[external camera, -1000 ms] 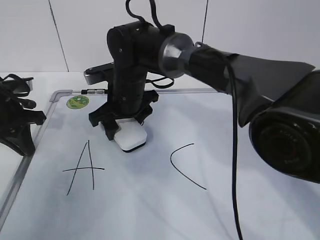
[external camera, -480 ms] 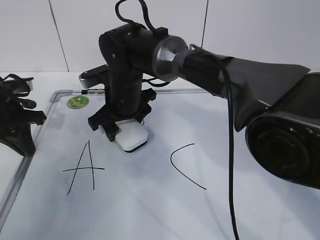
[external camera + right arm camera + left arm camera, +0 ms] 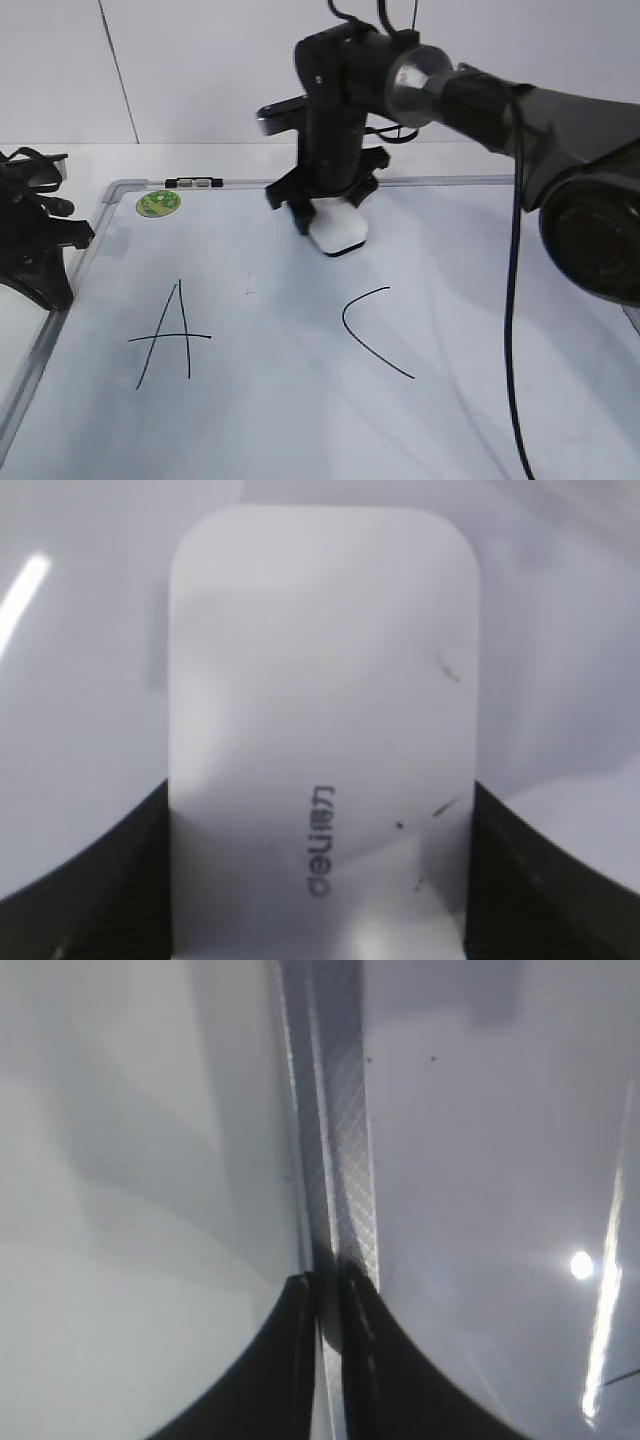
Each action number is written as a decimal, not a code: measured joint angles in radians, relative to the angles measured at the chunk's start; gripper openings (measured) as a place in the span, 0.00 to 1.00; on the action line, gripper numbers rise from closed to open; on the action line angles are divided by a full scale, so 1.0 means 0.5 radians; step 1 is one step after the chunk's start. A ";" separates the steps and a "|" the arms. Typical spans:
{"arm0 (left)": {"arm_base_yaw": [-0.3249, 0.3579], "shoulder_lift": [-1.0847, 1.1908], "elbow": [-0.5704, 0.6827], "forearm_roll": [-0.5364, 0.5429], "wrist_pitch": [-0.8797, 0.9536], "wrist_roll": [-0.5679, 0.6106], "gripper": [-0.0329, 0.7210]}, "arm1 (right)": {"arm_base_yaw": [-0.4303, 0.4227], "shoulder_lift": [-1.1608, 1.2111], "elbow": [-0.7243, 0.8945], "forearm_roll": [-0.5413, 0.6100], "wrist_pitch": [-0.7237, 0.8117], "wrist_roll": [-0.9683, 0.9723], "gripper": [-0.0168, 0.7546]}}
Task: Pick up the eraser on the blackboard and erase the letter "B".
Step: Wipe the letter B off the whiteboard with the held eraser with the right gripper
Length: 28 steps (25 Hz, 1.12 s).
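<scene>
The white eraser (image 3: 337,228) is held in my right gripper (image 3: 333,218), which is shut on it at the upper middle of the blackboard (image 3: 300,400). In the right wrist view the eraser (image 3: 320,730) fills the frame between the two dark fingers (image 3: 320,880). No letter "B" shows on the board; only a faint small mark (image 3: 249,292) lies between the black "A" (image 3: 168,335) and the black "C" (image 3: 372,332). My left gripper (image 3: 30,245) rests at the board's left edge. In the left wrist view its fingers (image 3: 328,1305) are shut over the grey frame (image 3: 340,1160).
A round green sticker (image 3: 157,203) sits at the board's top left corner. A small black-and-silver marker (image 3: 194,182) lies on the top frame beside it. The right arm (image 3: 520,110) stretches over the board's right side. A white wall stands behind.
My right gripper has moved the eraser from between the "A" and "C" up and to the right, toward the board's top edge. The left arm has not moved.
</scene>
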 joint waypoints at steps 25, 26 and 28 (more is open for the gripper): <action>0.004 0.000 0.000 0.008 0.004 0.000 0.07 | 0.351 0.007 -0.005 0.059 0.009 0.037 0.73; 0.004 0.000 0.000 0.008 0.004 0.000 0.07 | 0.365 0.007 -0.005 0.059 0.009 0.048 0.73; 0.004 0.000 0.000 0.008 0.004 0.000 0.07 | 0.382 0.007 -0.005 0.084 0.009 0.070 0.73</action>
